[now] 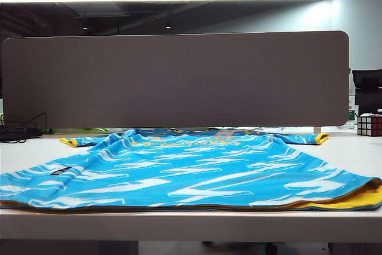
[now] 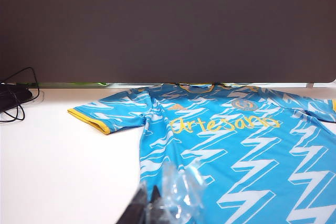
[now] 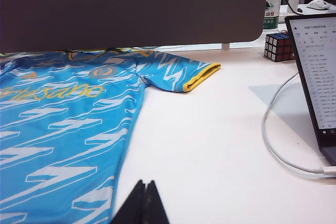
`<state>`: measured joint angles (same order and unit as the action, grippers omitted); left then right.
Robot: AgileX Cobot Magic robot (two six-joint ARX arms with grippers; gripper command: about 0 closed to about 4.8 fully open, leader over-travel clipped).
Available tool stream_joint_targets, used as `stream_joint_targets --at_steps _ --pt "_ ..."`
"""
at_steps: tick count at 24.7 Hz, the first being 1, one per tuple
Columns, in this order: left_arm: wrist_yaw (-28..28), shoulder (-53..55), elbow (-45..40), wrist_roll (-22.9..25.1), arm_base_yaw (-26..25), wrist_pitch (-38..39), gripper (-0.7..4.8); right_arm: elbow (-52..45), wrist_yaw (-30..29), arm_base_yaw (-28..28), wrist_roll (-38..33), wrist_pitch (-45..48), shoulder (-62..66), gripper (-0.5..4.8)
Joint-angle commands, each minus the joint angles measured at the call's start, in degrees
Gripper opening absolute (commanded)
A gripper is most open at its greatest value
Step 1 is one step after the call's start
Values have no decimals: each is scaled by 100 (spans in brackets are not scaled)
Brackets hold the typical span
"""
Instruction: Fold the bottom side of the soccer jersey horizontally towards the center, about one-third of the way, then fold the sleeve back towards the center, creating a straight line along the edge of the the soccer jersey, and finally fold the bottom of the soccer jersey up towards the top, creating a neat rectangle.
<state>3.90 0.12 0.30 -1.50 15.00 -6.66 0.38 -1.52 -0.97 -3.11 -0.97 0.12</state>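
A: How is the large sky-blue soccer jersey with white jagged streaks [image 1: 191,171] laid out?

B: It is spread flat, front face up, across the white surface [image 1: 36,147]. Its hem is turned toward the near edge, where the yellow lining is exposed at one corner, and its collar lies beside the long grey-brown fabric partition [image 1: 176,79]. Yellow lettering is seen across the chest, and both yellow-cuffed sleeves are stretched outward.

A: Where is the left gripper [image 2: 149,211]?

B: It is seen low in the left wrist view, at the jersey's edge below the left sleeve. Its dark fingers [image 2: 137,208] are pressed together with nothing between them, and a piece of clear crinkled plastic [image 2: 176,195] is seen just beside them; whether the cloth is touched cannot be told.

A: And the right gripper [image 3: 142,203]?

B: It is placed over bare surface just beside the jersey's other side edge. Its black fingers [image 3: 134,205] are clenched tip to tip, and nothing is grasped.

A: What else is seen?

B: A colourful puzzle cube [image 3: 278,45] is set near the partition's right end, a clear plastic bottle [image 3: 272,1] behind it. An open laptop [image 3: 315,77] with a white cable [image 3: 273,135] is placed to the right, well apart from the jersey. Black cables [image 2: 16,100] are coiled at the far left.
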Motion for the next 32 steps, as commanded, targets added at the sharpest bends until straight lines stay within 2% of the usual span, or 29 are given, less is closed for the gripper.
stream_joint_targets --at_steps 1,10,12,13,16,18,21,25,27,28,29,32 --pt "-4 0 13 22 -11 -68 -6 -35 11 -4 17 81 -7 -5" --pt "-17 0 13 -68 -11 -72 -6 -35 -20 -4 -2 79 -7 -5" --pt "-13 2 24 -1451 -17 -116 -6 -17 -522 9 -1027 105 0 -5" --pt "0 4 28 -1910 -20 -66 -6 9 -678 11 -1231 72 2 -5" --pt "-4 9 155 -2568 -20 374 -6 258 -732 9 -1480 -317 11 -5" --pt "2 79 313 -2592 -20 721 -6 487 -667 -7 -1491 -581 28 -5" --pt "20 372 564 -2374 -24 988 -6 929 -422 -24 -1491 -984 299 -5" --pt "0 1108 946 -1873 -111 1239 -6 1526 -350 -24 -1482 -1388 1165 -5" --pt "-85 1541 1161 -1810 -297 1425 -6 1884 -367 -24 -1386 -1655 1790 -5" --pt "-190 1766 1263 -1773 -437 1499 -6 2057 -413 -26 -1283 -1786 2096 -5" --pt "-621 2282 1451 -1633 -846 1521 -6 2459 -503 -26 -1003 -2133 2756 -5" --pt "-1644 3062 1714 -1604 -1648 1506 -6 3001 -507 -28 -763 -2553 3700 -5"
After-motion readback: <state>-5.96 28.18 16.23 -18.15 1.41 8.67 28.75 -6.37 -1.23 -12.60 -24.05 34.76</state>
